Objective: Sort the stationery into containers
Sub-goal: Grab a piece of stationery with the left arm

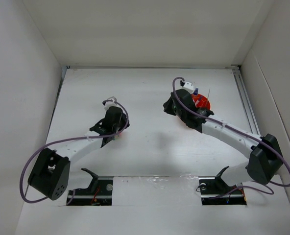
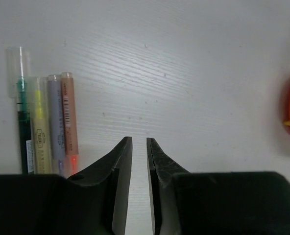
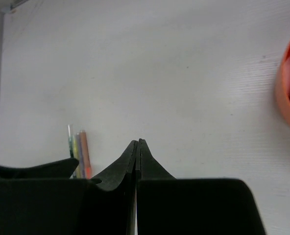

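Left tool (image 2: 139, 142) slightly parted beside four pens (image 2: 42, 132) on surface (image 2: 194, 73); right tool (image 3: 137, 142) pressed together near orange tub (image 3: 288, 98).

A white counter (image 1: 150, 152) with a faint wood grain is filling the scene. Plain white panels are closing it in: a left wall (image 1: 17, 73), a back wall (image 1: 150, 29) and a right wall (image 1: 282, 58). A silvery rail (image 1: 244, 95) is running along its right edge, and soft, even light is falling across it, leaving only pale shadows.
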